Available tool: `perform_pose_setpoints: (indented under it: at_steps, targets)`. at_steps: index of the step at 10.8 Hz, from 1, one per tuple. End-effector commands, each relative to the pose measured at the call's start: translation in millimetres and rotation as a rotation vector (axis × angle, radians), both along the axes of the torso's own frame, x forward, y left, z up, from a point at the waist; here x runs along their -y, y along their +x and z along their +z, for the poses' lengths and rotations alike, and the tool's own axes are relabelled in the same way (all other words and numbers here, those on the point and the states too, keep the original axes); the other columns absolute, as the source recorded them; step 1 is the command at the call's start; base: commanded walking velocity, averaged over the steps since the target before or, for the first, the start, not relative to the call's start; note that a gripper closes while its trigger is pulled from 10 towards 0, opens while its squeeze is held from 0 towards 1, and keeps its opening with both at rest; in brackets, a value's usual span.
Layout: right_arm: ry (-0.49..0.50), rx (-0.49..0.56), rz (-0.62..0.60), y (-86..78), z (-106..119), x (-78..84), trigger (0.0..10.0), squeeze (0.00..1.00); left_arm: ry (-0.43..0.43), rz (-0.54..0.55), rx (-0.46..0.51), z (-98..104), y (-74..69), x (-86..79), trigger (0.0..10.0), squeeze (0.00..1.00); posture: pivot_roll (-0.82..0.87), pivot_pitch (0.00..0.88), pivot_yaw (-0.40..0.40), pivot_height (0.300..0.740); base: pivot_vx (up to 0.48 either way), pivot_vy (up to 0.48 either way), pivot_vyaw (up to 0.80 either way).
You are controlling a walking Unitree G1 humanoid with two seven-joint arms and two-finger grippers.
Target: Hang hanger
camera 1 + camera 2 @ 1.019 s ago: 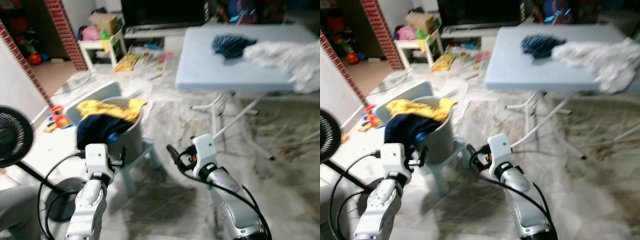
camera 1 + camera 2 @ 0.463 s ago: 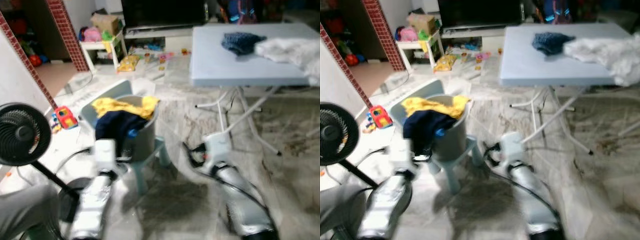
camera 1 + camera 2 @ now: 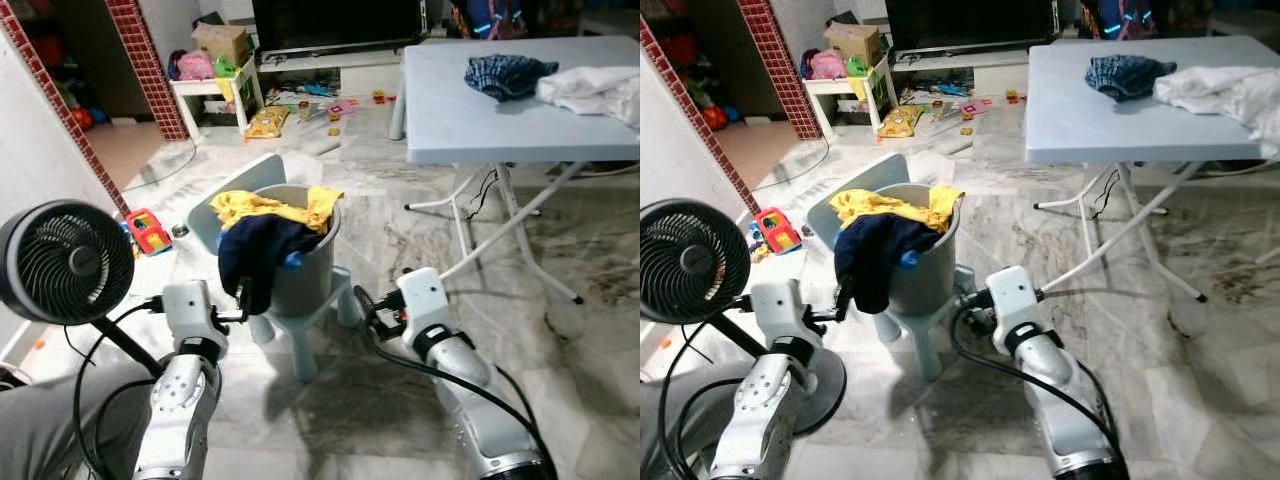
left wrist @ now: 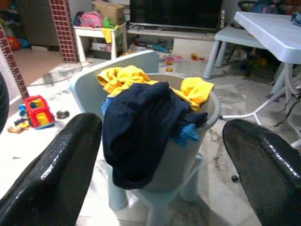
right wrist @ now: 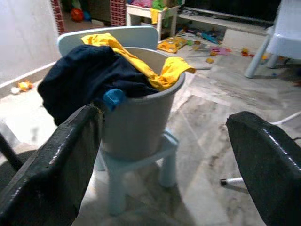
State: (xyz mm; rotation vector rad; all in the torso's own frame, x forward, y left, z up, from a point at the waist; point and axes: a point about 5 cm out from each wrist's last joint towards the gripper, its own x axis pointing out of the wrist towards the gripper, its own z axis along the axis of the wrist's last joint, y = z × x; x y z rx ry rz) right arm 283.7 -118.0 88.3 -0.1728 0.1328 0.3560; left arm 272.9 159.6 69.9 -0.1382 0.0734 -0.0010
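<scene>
laundry bucket (image 3: 923, 270) on stool (image 3: 922, 325), fan (image 3: 690, 262)

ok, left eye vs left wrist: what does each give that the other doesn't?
Left eye adds: the whole standing fan and the white cloth on the folding table. Left wrist adds: left gripper close up, fingers wide apart, framing the grey bucket. Shared: that bucket on a small stool, navy garment hanging over its rim, yellow garment, red toy, part of the table.
</scene>
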Motion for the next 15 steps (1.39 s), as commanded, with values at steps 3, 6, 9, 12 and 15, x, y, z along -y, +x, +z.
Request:
perform_pose_setpoints:
  at_steps: [3,6,9,12,15]
  targets:
    - [0.013,-0.012,0.035,1.0,1.0,-4.5,10.0,0.00,-0.004,-0.003,0.023,2.8,-0.9,-3.3,10.0,0.00,-0.18,0.000,0.083,0.740,0.000,0.000,0.00]
    - [0.021,-0.013,0.047,-2.3,0.4,-6.5,10.0,0.00,-0.015,-0.006,0.016,1.2,-3.0,-1.9,10.0,0.00,-0.18,0.000,0.080,0.740,0.247,0.000,0.00]
    - [0.022,-0.006,0.072,-3.3,1.8,-7.7,10.0,0.00,-0.030,-0.020,0.008,-0.4,-3.6,0.6,10.0,0.00,-0.19,0.000,0.082,0.740,0.255,0.000,0.00]
    - [0.025,-0.006,0.083,-4.8,2.0,-8.4,10.0,0.00,-0.034,-0.022,0.007,-0.9,-3.7,1.9,10.0,0.00,-0.19,0.000,0.080,0.740,0.273,0.000,0.00]
    - [0.013,0.000,0.107,-6.2,2.4,-10.0,10.0,0.00,-0.037,-0.024,0.001,-1.9,-4.1,3.9,10.0,0.00,-0.19,0.000,0.076,0.740,0.273,0.000,0.16]
